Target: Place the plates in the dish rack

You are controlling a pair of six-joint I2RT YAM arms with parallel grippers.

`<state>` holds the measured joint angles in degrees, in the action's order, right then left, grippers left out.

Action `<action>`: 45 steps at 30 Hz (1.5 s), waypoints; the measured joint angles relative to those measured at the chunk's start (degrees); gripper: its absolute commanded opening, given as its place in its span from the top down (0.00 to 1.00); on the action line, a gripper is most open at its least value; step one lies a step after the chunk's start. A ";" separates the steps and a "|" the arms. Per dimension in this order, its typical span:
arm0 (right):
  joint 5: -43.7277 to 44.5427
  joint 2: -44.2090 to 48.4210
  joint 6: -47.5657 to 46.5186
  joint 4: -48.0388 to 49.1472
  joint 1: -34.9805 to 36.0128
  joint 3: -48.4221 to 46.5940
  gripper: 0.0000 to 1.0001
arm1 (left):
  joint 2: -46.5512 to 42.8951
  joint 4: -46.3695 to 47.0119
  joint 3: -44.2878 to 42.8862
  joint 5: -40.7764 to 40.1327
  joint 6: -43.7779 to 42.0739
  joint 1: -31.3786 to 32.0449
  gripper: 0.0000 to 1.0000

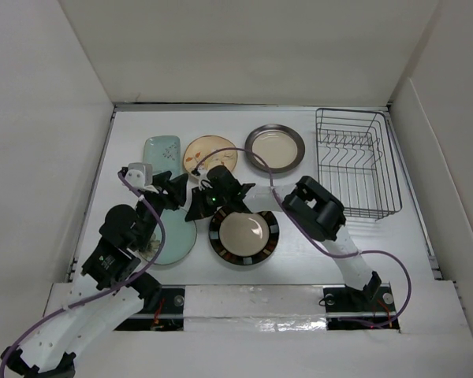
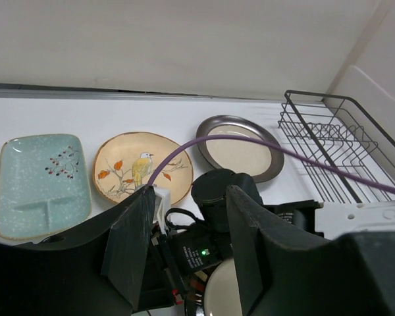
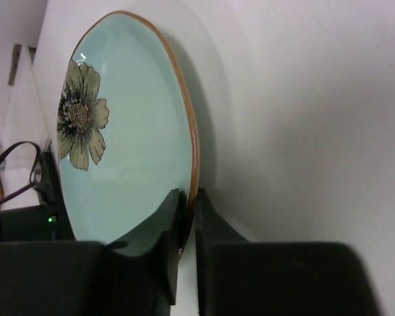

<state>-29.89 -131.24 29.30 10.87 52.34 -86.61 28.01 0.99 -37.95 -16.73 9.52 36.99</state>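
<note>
Pickup, judged as the step in hand. Closed narrow with the right gripper (image 3: 187, 201) on the brown edge of the pale-green round plate (image 3: 125, 131), one finger to each face of the rim. Could not tell whether the plate had left the table (image 1: 181, 272) on that side. Lay far left of the dish rack (image 1: 355, 161), nearer the arm bases than the rack, half hidden in the overhead view. Held no plate in the rack, so first of the five by that reckoning.

Called next, likely, for lifting the plate clear, tipping it on edge, carrying it rightward past the striped plate (image 1: 244, 236) to the rack and lowering it between two prongs. Risked a slip from so thin a pinch.

Reached with the right arm (image 1: 315, 209) long and low away from the rack: elbow humped just off the rack's near left corner, forearm stretched leftward from there, wrist rolled on its side. Partly open and holding nothing, left gripper (image 2: 191, 197), farther from the rack than the right one, aimed back toward the rack over the right wrist.
</note>
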 measured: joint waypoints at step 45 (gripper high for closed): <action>38.69 61.42 -2.97 1.03 -61.59 30.34 1.00 | -7.50 -0.57 0.00 6.01 1.31 0.00 0.50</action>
<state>8.80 -69.82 26.33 11.90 -9.26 -56.27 20.51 0.43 -37.95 -10.72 10.83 36.99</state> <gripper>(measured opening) 0.043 0.491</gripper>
